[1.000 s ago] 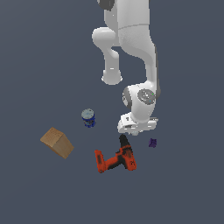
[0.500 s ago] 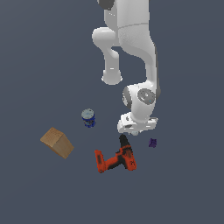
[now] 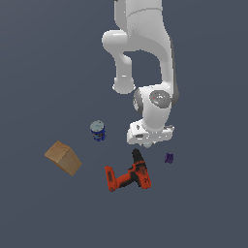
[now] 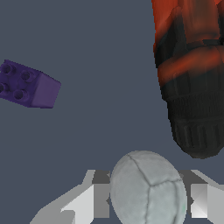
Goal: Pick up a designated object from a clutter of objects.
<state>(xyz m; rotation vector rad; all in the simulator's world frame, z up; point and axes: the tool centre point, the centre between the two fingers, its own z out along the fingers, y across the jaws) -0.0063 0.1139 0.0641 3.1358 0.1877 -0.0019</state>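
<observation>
In the wrist view, nearest to the camera, we see the small white ball (image 4: 148, 188) sitting between the two pale fingers (image 4: 89, 199) of the gripper (image 4: 146, 199). One finger stands at each side of the ball and very near to it. The pads already press on the ball, so the claw is pinching. In the exterior view the ball shows only as a small pale spot under the gripper (image 3: 147, 144), low over the floor.

Just beyond the ball lies the black nose of the power drill (image 4: 192, 74), close to the ball but apart from it. Further off, to the other side, lies the tiny purple piece (image 4: 27, 84), well apart. In the exterior view the blue can (image 3: 98, 130) and the tan box (image 3: 63, 158) lie toward that view's left, away from the gripper.

We judge that the step in hand is the lift: the fingers are closed on the ball and carry it along. The next move calls for a firm hold and a further straight lift, without touching the drill nose beside it. The ball is round and could slip out.
</observation>
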